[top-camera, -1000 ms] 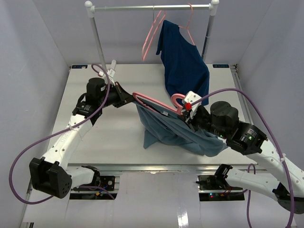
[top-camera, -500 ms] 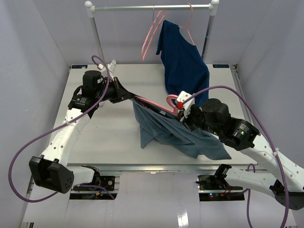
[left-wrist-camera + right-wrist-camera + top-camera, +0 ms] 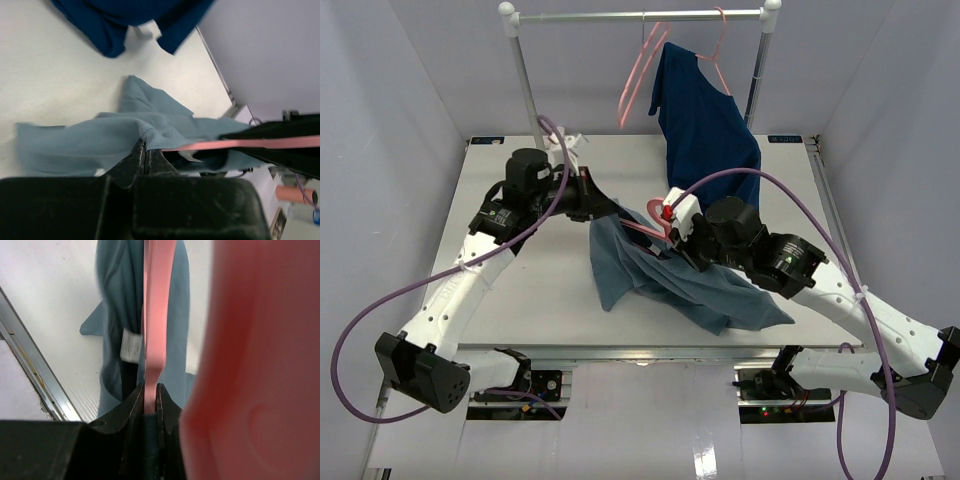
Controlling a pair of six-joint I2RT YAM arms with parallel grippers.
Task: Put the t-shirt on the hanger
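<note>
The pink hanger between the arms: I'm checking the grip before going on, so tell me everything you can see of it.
The hanger is thin, pink and looks like plastic, with a curved hook close to the right gripper, whose jaws are shut on one slim arm of it. Part of it is threaded into the blue-grey t-shirt, which drapes from it. Its far end is hidden in the cloth.

No text, brand, number or sign can be read in any view. The only label showing is a small white sewn-in tag (image 3: 131,345) on the blue-grey t-shirt (image 3: 112,295), seen from the right wrist; faint grey lines of print cross it, too blurred to make out.
</note>
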